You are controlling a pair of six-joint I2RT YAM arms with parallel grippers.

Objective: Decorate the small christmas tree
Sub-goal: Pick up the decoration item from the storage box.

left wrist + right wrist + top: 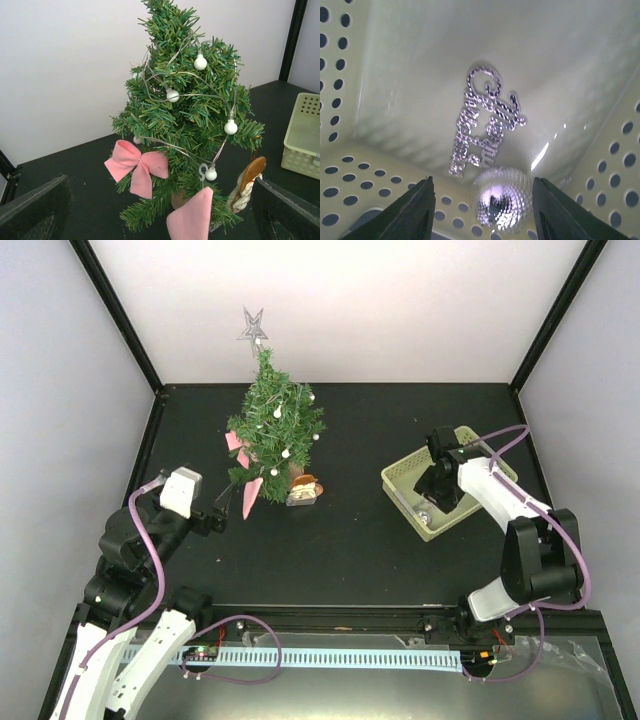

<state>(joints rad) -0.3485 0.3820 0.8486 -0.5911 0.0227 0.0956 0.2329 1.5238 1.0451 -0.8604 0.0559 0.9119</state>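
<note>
The small christmas tree (275, 425) stands upright on the far left part of the desk (350, 550). My left fingers (35, 210) face it, spread wide with nothing between them, high above the desk and just short of it.

Nearest to those fingers I see a pink cloth piece (192, 217) hanging at the bottom and a pink bow (136, 167) a little higher on the left. Above them a thin wire with white bulbs (200, 62) winds around the needles. A brown and white ornament (250, 182) leans at the foot of the tree on its right side. A silver star (252, 326) tops the tree.

My right fingers (415, 215) are down inside a pale green perforated basket (400, 480) on the right of the desk, well apart from the tree. They are parted on either side of a shiny silver ball (499, 205), and I see no pinch on it. Just beyond the ball a glittery silver script ornament (482, 122) lies flat on the basket floor.
</note>
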